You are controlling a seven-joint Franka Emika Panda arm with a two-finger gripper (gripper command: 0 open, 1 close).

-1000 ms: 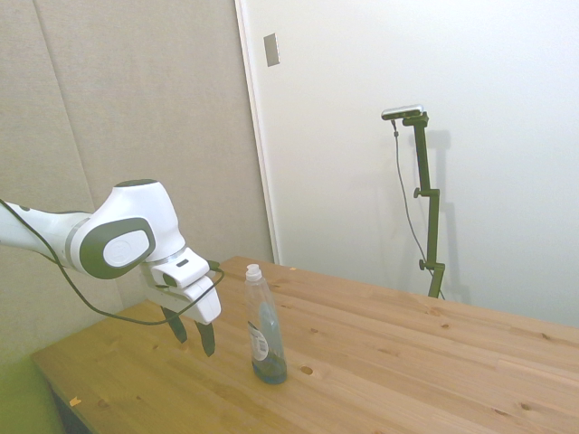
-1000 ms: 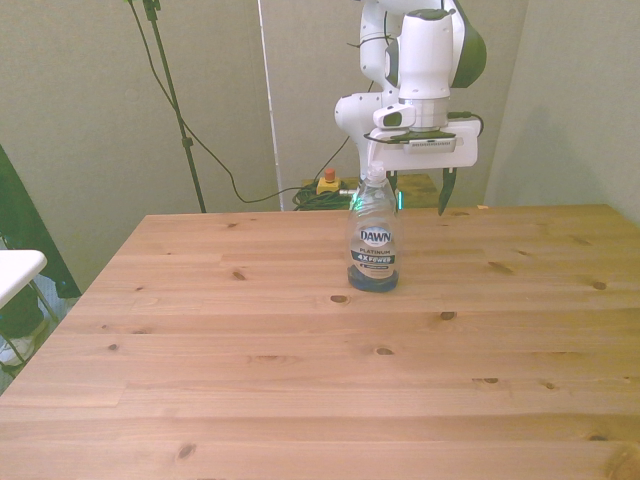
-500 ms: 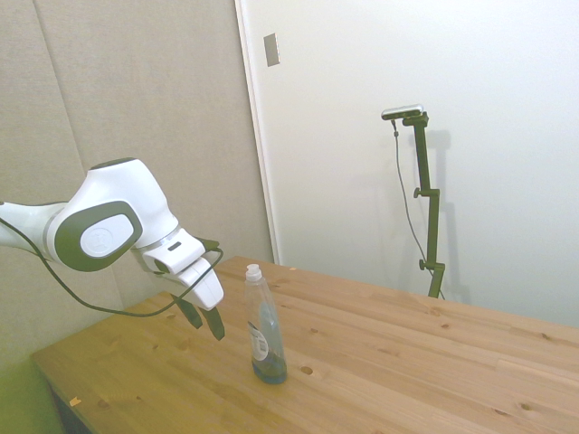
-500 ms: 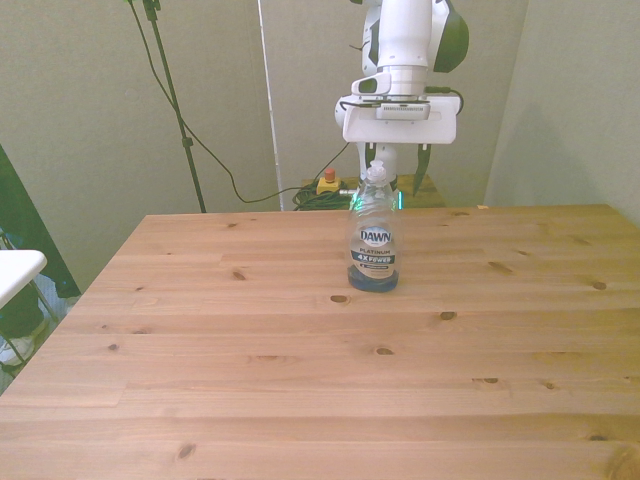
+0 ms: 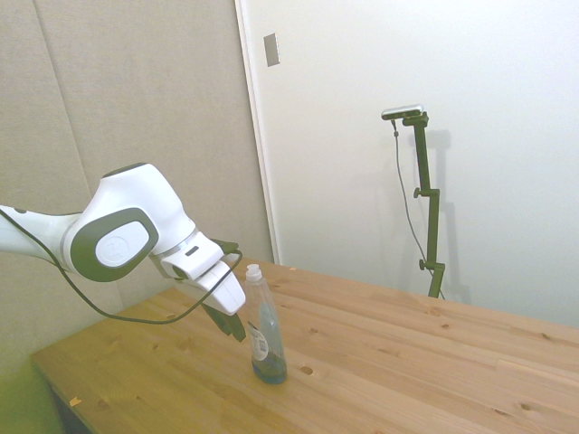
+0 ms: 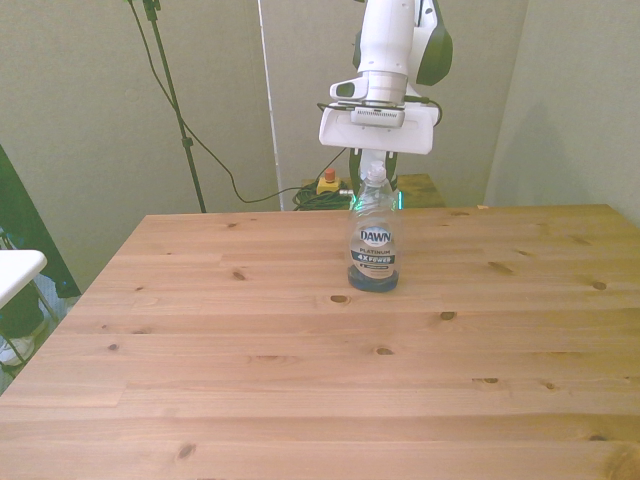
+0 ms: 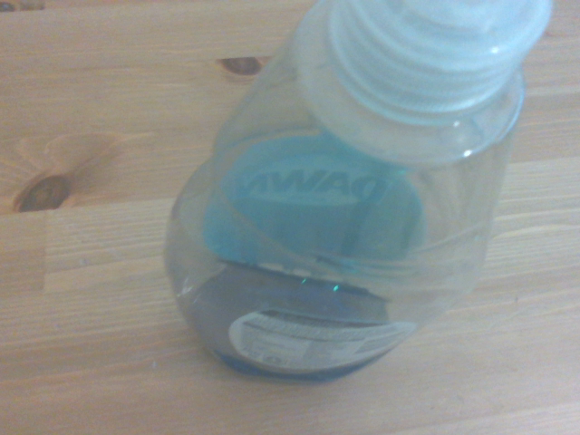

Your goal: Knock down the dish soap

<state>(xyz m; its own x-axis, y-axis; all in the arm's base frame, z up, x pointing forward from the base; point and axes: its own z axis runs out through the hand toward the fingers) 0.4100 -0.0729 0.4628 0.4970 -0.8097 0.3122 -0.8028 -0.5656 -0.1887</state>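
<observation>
Basically nothing on the near part of the table (image 6: pixel 300 400), just bare pine boards. Mid-table, toward the far edge, the dish soap (image 6: pixel 374 232) stands upright on its base, white cap up, a little blue liquid pooled at the bottom, label facing the front camera. Right behind it hangs the gripper (image 5: pixel 237 325), wrist pitched so the fingers slant down toward the bottle's upper half; my read is that the angle is set for a sideways shove up high, where a tall slim bottle tips easiest, not for a grasp. Side view puts the dark fingertips just beside the bottle's shoulder, touching or a hair off, can't tell which. From the front the fingers are mostly hidden behind the neck and cap, so spread or clenched I can't tell; they aren't wrapped around anything. Wrist camera looks steeply down past the cap (image 7: pixel 426 54) onto the bottle, so it is nearly under the hand. Bottle not tilted yet.
</observation>
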